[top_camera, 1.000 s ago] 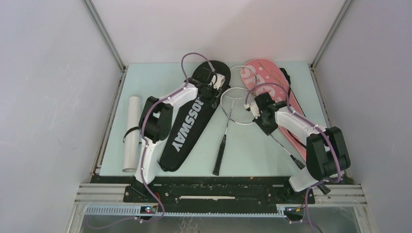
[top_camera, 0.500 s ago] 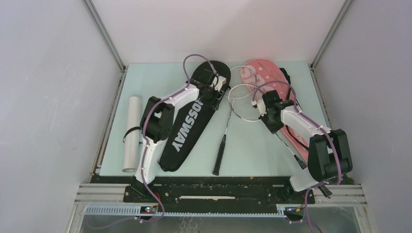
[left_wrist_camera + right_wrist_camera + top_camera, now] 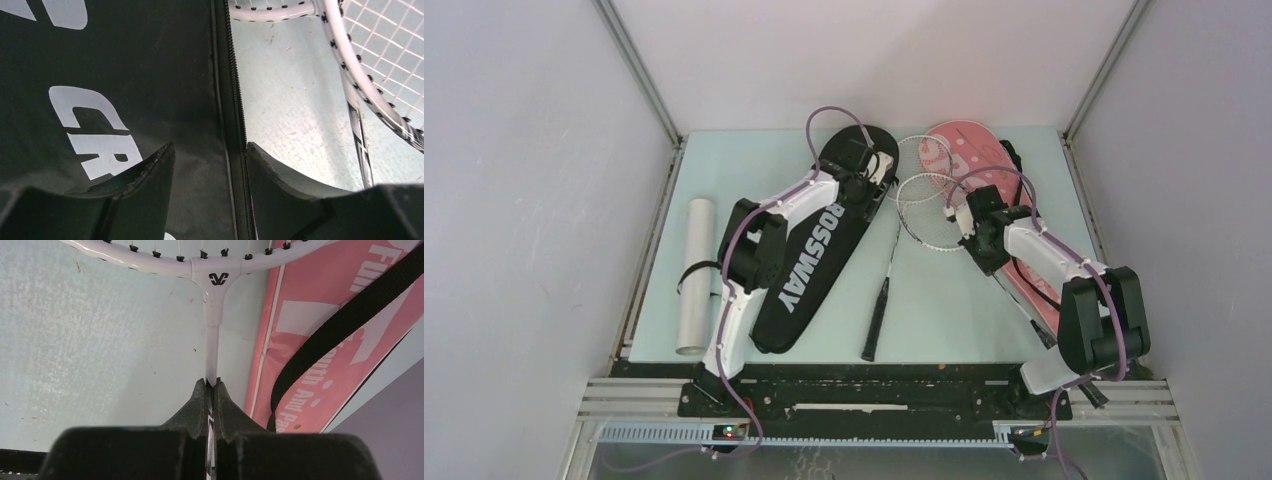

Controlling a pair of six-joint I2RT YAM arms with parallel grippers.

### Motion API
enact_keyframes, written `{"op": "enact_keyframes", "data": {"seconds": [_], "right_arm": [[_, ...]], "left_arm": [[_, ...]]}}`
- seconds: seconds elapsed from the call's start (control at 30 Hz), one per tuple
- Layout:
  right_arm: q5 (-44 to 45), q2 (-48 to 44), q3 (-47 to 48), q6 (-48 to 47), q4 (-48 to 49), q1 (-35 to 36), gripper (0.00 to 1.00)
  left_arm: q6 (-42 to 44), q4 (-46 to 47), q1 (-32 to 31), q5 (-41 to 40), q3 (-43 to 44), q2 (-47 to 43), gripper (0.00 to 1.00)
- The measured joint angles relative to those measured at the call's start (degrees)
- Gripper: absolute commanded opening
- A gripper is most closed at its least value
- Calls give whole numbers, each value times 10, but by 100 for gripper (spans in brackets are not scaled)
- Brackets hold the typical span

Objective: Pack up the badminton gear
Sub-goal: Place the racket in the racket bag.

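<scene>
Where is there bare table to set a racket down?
Bare table lies between the black-handled racket and the pink cover, near edge, and beyond the white tube. The far centre, where racket heads overlap, is crowded.

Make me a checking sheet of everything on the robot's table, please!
Surface: pale green table, lightly scuffed.
Job's things: black cover and white tube on the left; pink cover on the right; held racket beside it; second racket between the covers; shuttlecocks: nothing seen.
Clutter: nothing seen.
End effectors: left end effector open, jaws astride the black cover's zip edge; right end effector shut on the held racket's shaft.
Cables: purple cables loop above both arms.
Surroundings: white walls, metal frame rails.
</scene>
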Motion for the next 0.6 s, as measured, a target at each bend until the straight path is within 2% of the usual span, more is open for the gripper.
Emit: {"op": "enact_keyframes", "data": {"seconds": [0.17, 0.27, 0.6], "right_arm": [[0, 0, 0, 0, 0, 0, 0], [-2, 0, 0, 0, 0, 0, 0], [-10, 0, 0, 0, 0, 0, 0]], "left_arm": [[1, 0, 0, -3, 0, 9, 62], [2, 0, 0, -4, 0, 11, 61], [5, 0, -1, -17, 0, 12, 28]]}}
